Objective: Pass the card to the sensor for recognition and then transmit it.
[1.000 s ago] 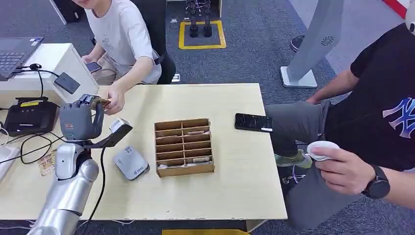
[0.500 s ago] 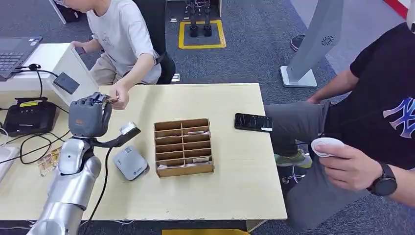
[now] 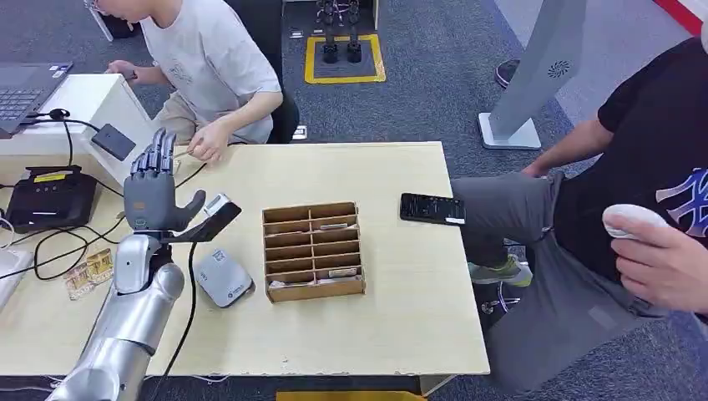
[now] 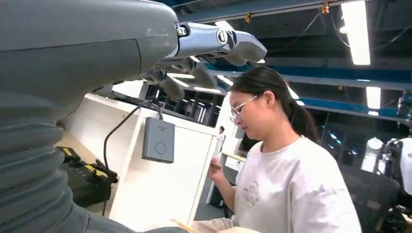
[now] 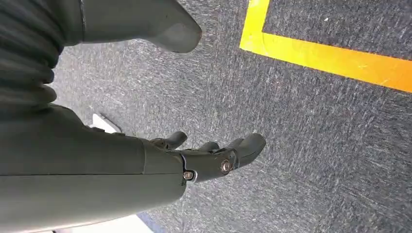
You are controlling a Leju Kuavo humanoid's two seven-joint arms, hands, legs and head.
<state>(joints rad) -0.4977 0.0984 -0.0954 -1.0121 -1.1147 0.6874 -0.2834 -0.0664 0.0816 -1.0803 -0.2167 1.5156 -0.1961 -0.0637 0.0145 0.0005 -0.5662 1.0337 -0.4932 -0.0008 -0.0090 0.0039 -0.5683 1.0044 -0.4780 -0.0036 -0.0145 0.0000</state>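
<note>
The table [image 3: 401, 334] carries the slotted box [image 3: 314, 251] at its middle, with the reader [image 3: 222, 279] just left of it. The left hand [image 3: 150, 188] is raised over the table's far-left corner, fingers straight, spread and empty — the right hand [image 5: 214, 158] hangs loosely uncurled over carpet. The card [image 3: 185, 156], a thin sliver, sits in the seated person's hand [image 3: 209, 149], just right of the left fingertips and nearer that arm.

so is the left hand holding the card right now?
No, the left hand is raised above the table with fingers spread and nothing in it.
</note>
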